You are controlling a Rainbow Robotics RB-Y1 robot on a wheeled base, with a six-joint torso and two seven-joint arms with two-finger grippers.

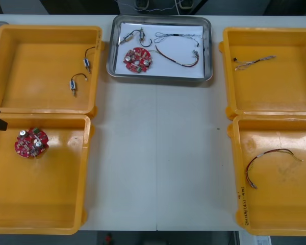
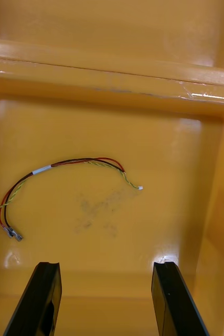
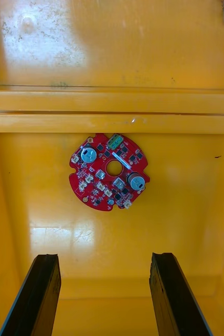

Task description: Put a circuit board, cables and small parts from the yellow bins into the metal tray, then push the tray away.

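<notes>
We log the left end effector [image 3: 104, 258] wide open above the near left yellow bin [image 1: 66, 204], with a circuit board [image 3: 109, 171] lying just beyond its fingers. The right end effector [image 2: 106, 264] is also wide, over the near right bin [image 1: 275, 204], which holds a red and yellow cable [image 2: 80, 160]. The metal tray [image 1: 210, 51], at the far side of the desk [image 1: 158, 153], holds a second board [image 1: 137, 59], cables [image 1: 181, 61] and a small metal part [image 1: 128, 37].

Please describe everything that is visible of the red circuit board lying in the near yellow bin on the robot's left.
The circuit board is a round red disc with a hole in its middle and a notched edge. It carries two silver cylinders, white connectors and one green part. It lies flat, face up, on the floor of the near left yellow bin, toward its far wall, touching nothing else. The left gripper hangs clear of it, jaws open.
</notes>
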